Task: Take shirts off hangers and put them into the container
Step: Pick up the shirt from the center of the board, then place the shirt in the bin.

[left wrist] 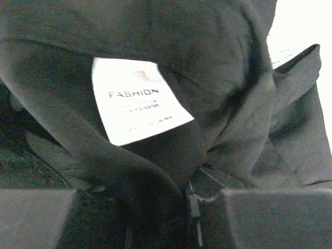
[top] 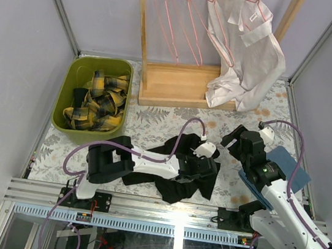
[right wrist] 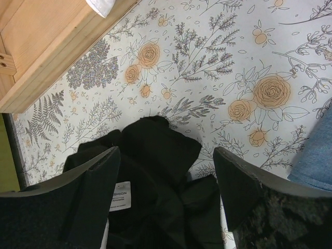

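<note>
A black shirt [top: 175, 191] is seen crumpled on the table [top: 154, 123], near its front edge and about midway across. A white label [left wrist: 137, 101] printed FASHION is turned up among its folds. The left hand [top: 207, 167] is lowered onto the right part of this heap. In the left wrist view dark fabric is bunched between the two fingers [left wrist: 36, 218], which are drawn partway in. Whether the cloth is actually pinched cannot be told.

The right hand [right wrist: 165, 155] is held well above the table, just to the right of the shirt. Its fingers are spread wide and nothing is gripped; the cloth and the flowered table cover are seen between them. A folded blue cloth [top: 287, 163] lies under the right arm.

The container [top: 66, 86] is placed at the far left of the table, well apart from the black shirt, and a yellow-and-black plaid shirt [top: 98, 99] is heaped inside it. At the back a wooden rack [top: 178, 83] is set, with several bare pink hangers [top: 168, 19] hooked on its top bar. At its right end a white shirt [top: 250, 56] is hung, its lower part draped onto the rack base.
</note>
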`<move>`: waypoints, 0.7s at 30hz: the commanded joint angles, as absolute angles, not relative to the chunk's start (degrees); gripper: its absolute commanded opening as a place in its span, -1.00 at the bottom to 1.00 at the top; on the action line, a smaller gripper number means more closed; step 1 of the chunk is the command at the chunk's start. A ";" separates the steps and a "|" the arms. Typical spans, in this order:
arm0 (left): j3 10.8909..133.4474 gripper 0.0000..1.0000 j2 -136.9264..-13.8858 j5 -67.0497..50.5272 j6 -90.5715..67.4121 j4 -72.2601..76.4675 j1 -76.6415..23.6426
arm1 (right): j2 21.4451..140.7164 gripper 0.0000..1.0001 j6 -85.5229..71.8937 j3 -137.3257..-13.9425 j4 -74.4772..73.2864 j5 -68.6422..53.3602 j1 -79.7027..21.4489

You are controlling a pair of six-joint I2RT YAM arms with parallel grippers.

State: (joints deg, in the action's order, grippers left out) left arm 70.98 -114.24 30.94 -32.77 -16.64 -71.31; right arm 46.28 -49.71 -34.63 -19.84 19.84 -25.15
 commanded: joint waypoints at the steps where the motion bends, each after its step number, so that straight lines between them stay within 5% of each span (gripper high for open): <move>1: 64.39 -0.79 -116.13 37.61 -33.75 -32.11 -70.25 | 46.02 0.60 -49.94 -34.81 -17.45 20.41 -25.38; 3: 64.56 -1.00 -112.14 40.13 -34.20 -32.88 -70.26 | 45.89 0.59 -50.01 -34.82 -17.72 20.66 -25.42; 21: 72.76 -1.00 -79.39 58.75 -29.33 -45.81 -70.32 | 45.79 0.60 -50.17 -34.54 -17.45 20.37 -25.41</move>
